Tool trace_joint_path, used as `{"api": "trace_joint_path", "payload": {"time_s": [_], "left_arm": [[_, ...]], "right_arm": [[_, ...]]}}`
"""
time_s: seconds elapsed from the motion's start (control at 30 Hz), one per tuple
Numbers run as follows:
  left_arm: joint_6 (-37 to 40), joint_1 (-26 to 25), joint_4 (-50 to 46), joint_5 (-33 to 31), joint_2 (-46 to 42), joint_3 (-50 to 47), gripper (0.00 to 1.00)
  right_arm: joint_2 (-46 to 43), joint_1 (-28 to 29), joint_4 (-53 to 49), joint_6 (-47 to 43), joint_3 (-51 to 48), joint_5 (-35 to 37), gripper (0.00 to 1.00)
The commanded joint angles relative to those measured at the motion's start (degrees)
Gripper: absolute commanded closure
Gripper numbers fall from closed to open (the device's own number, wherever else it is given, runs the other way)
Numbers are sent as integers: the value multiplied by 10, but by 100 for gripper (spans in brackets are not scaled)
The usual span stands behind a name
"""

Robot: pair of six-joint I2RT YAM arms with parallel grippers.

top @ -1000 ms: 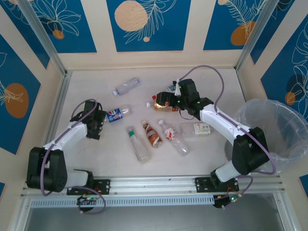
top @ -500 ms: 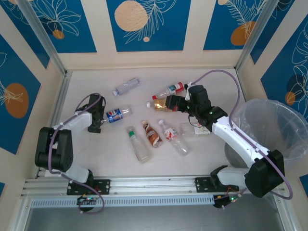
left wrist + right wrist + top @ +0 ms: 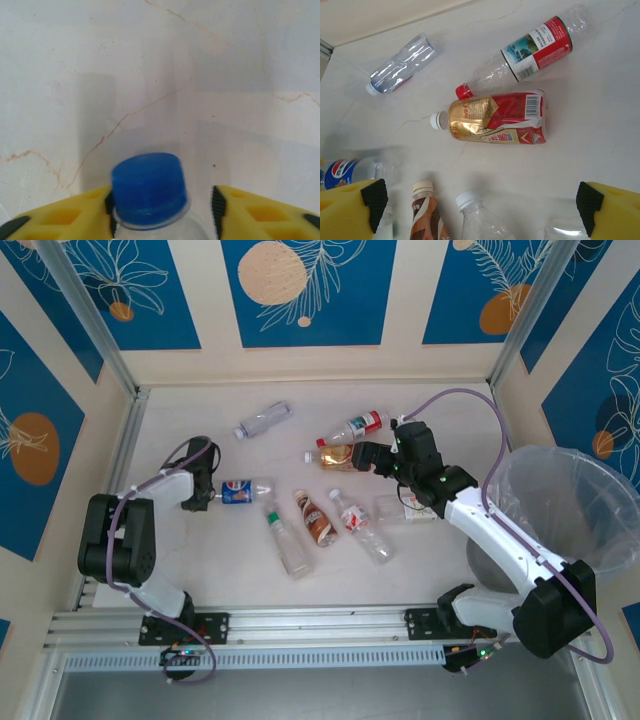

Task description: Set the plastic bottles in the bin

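I can't tell if my left gripper (image 3: 161, 202) clamps the blue-capped bottle (image 3: 147, 186), whose slick neck could squirt out; right gripper (image 3: 478, 201) gapes open.

pale matt table (image 3: 220, 560), stone-like, with fine brown veins. the plastic bottles (image 3: 402, 64) are clear, glossy and crinkled, some wrapped in shiny printed film; the blue-capped bottle (image 3: 150, 190) has a smooth, dull cap. the bin (image 3: 600, 540) holds a thin, translucent, wrinkled plastic bag. left claw (image 3: 162, 207) and right claw (image 3: 480, 210) have yellow moulded plastic fingers (image 3: 345, 210) with black matt pads (image 3: 375, 197). a ribbed metal rail (image 3: 320, 620) runs along the near edge.
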Motion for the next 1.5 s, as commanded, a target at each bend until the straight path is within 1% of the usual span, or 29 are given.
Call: {"api": "trace_joint_path", "payload": {"time_s": [0.0, 0.1, 0.27, 0.43, 0.5, 0.57, 0.7, 0.9, 1.03, 1.1, 1.17, 1.23, 1.37, 1.47], "left_arm": [[-43, 6, -43, -30, 5, -6, 54], [-32, 7, -52, -46, -3, -6, 59], [7, 7, -55, -69, -22, -6, 80], [22, 7, -55, -89, -30, -8, 91], [24, 6, -53, -90, -25, -4, 94], [26, 7, -53, -90, -19, 3, 100], [34, 10, -53, -96, -13, 19, 100], [104, 14, -44, -116, -20, 55, 100], [144, 17, 23, -129, -50, 46, 100], [169, 19, 23, -131, -55, 64, 100], [194, 24, -5, -110, -55, 100, 100], [227, 26, -18, -74, -57, 129, 100], [290, 26, -12, 9, -66, 166, 100], [358, 26, -2, 72, -72, 193, 100]], "right_arm": [[-9, 4, -6, 0, -5, 14, 1], [-10, 4, -7, -1, -6, 13, 1], [-14, 5, 3, -6, -15, 7, 1], [-27, 5, 27, -5, -30, -3, 1], [-30, 5, 41, -11, -38, -13, 1], [-32, 5, 52, -20, -46, -29, 1], [-40, 7, 58, -30, -58, -44, 1], [-56, 8, 75, -43, -80, -59, 1], [-59, 11, 90, -45, -89, -67, 1], [-62, 12, 98, -45, -93, -66, 1], [-66, 13, 110, -48, -99, -70, 1], [-70, 13, 125, -55, -106, -87, 1], [-72, 14, 143, -60, -111, -116, 1], [-72, 14, 156, -58, -116, -122, 1]]}}
